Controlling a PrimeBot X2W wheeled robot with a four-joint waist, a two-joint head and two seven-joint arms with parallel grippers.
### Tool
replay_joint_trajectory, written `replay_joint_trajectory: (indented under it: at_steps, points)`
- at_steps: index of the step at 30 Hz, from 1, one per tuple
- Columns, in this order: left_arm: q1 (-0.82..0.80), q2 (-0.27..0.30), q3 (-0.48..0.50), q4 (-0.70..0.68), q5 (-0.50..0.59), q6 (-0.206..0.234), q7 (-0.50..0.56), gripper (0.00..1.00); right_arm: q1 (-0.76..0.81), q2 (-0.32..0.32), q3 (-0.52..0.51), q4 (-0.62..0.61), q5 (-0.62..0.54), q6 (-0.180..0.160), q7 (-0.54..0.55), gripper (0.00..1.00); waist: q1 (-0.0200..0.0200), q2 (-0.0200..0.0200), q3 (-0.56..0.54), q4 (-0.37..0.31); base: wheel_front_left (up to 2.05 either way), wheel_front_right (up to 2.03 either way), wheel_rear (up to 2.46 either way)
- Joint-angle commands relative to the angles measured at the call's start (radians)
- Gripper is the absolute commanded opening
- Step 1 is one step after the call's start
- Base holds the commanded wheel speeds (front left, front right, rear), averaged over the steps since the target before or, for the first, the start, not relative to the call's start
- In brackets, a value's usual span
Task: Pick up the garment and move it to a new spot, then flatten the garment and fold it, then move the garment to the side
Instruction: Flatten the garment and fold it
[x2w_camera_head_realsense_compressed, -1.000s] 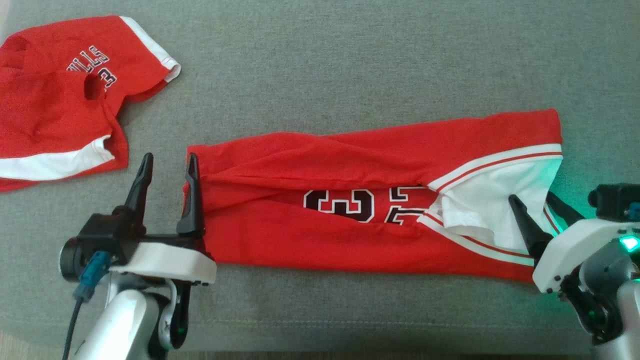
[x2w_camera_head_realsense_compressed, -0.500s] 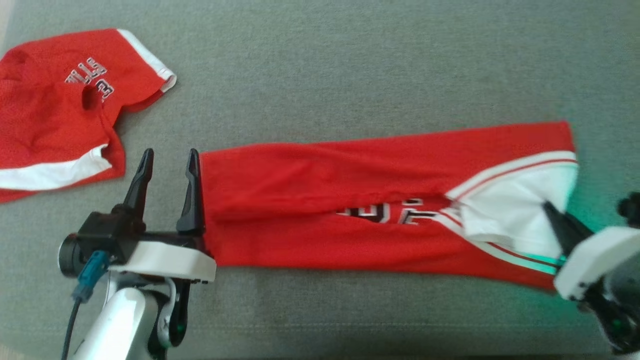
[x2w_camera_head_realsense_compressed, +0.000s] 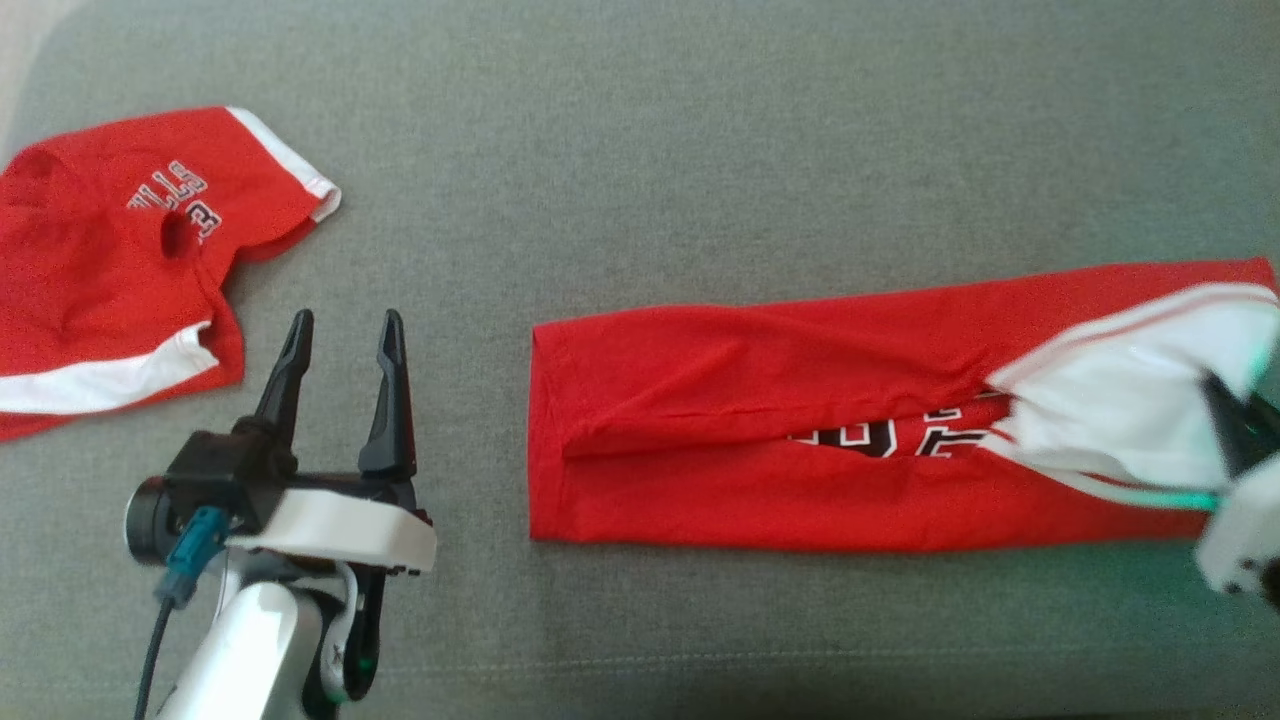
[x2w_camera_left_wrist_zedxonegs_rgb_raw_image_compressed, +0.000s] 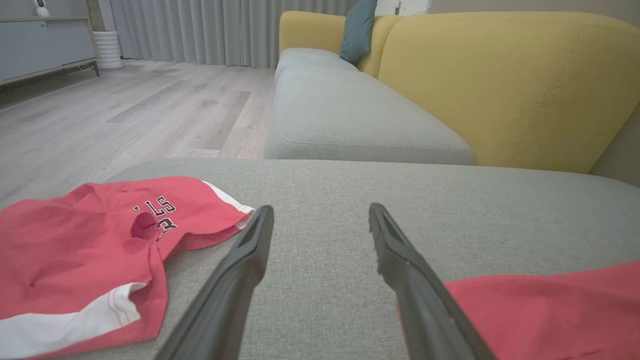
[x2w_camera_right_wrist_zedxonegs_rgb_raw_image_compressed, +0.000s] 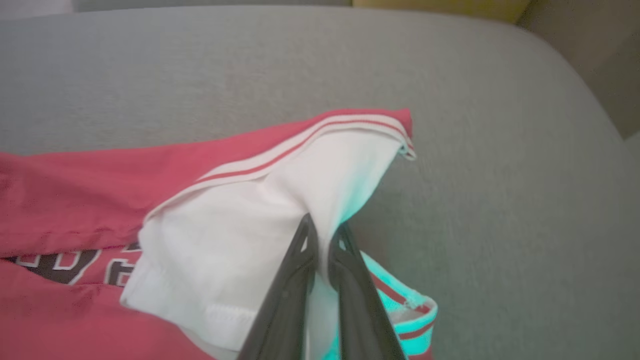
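Head view: the folded red garment (x2w_camera_head_realsense_compressed: 800, 470) lies at the right of the grey sofa seat (x2w_camera_head_realsense_compressed: 700, 150), its white end pinched by the right end effector (x2w_camera_head_realsense_compressed: 1228, 425). The left end effector (x2w_camera_head_realsense_compressed: 340, 345) is spread, apart from it. Left wrist view: fingers (x2w_camera_left_wrist_zedxonegs_rgb_raw_image_compressed: 235, 280) spread wide. Right wrist view: fingers (x2w_camera_right_wrist_zedxonegs_rgb_raw_image_compressed: 290, 290) clamp white fabric.

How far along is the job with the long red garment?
Partway: the garment lies folded into a long strip on the grey cushion. In hand: the right gripper is shut on its white end; the left gripper stands open, apart from it. Left: probably folding it over again.
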Motion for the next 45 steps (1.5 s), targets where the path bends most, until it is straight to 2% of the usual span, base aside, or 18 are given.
replay_joint_trajectory:
  at_steps: [1, 6, 10, 16, 17, 22, 31, 32, 33, 34, 38, 41, 45]
  points:
    - [-0.009, 0.014, 0.043, -0.026, 0.007, -0.003, -0.012, 1.0, -0.053, -0.047, 0.05, -0.075, -0.038, 0.004, 0.015, 0.0, 0.0, 0.0, -0.017, -0.003, 0.0, 0.0, 0.0]
    - [0.002, 0.012, 0.032, -0.016, 0.005, -0.006, -0.012, 1.0, -0.123, -0.018, 0.237, -0.184, -0.065, 0.004, 0.077, 0.0, 0.0, 0.0, -0.056, -0.002, 0.0, 0.0, 0.0]
    - [0.003, 0.012, 0.023, -0.01, 0.004, -0.009, -0.008, 1.0, -0.174, 0.065, 0.391, -0.177, -0.03, 0.004, 0.082, 0.0, 0.0, 0.0, -0.072, 0.01, 0.0, 0.0, 0.0]
    - [0.0, 0.007, 0.01, -0.011, 0.006, -0.007, -0.005, 1.0, -0.214, 0.212, 0.572, -0.03, 0.018, 0.004, 0.006, 0.0, 0.0, 0.0, -0.075, 0.048, 0.0, 0.0, 0.0]
    - [0.0, 0.007, 0.01, -0.011, 0.006, -0.007, -0.005, 1.0, -0.214, 0.212, 0.572, -0.03, 0.018, 0.004, 0.006, 0.0, 0.0, 0.0, -0.075, 0.048, 0.0, 0.0, 0.0]
    - [-0.012, -0.002, -0.003, -0.008, 0.006, -0.01, -0.004, 1.0, -0.24, 0.256, 0.629, 0.134, 0.057, 0.004, -0.118, 0.0, 0.0, 0.0, -0.061, 0.085, 0.0, 0.0, 0.0]
    - [-0.044, -0.021, -0.019, 0.013, 0.012, -0.017, -0.007, 1.0, -0.329, 0.26, 0.719, 0.344, 0.198, 0.004, -0.29, 0.0, 0.0, 0.0, -0.025, 0.129, 0.0, 0.0, 0.0]
    - [-0.047, -0.023, -0.02, 0.015, 0.013, -0.018, -0.007, 1.0, -0.338, 0.26, 0.723, 0.36, 0.204, 0.004, -0.306, 0.37, 0.0, 0.0, -0.023, 0.131, 0.0, 0.0, 0.0]
    - [-0.049, -0.024, -0.021, 0.018, 0.014, -0.018, -0.008, 1.0, -0.347, 0.26, 0.729, 0.373, 0.212, 0.004, -0.318, 0.91, 0.0, 0.0, -0.022, 0.132, 0.0, 0.0, 0.0]
    - [-0.051, -0.025, -0.022, 0.02, 0.015, -0.018, -0.008, 1.0, -0.354, 0.26, 0.739, 0.38, 0.227, 0.004, -0.333, 1.0, 0.0, 0.0, -0.021, 0.133, 0.0, 0.0, 0.0]
    - [-0.056, -0.029, -0.027, 0.031, 0.021, -0.017, -0.009, 1.0, -0.38, 0.26, 0.777, 0.37, 0.261, 0.004, -0.403, 1.0, 0.0, 0.0, -0.022, 0.134, 0.0, 0.0, 0.0]
    - [-0.055, -0.029, -0.023, 0.033, 0.022, -0.013, -0.01, 1.0, -0.395, 0.26, 0.788, 0.316, 0.248, 0.004, -0.476, 1.0, 0.0, 0.0, -0.026, 0.127, 0.0, 0.0, 0.0]
    - [-0.048, -0.028, -0.015, 0.03, 0.023, -0.005, -0.01, 1.0, -0.398, 0.26, 0.732, 0.224, 0.184, 0.004, -0.558, 1.0, 0.0, 0.0, -0.036, 0.112, 0.0, 0.0, 0.0]
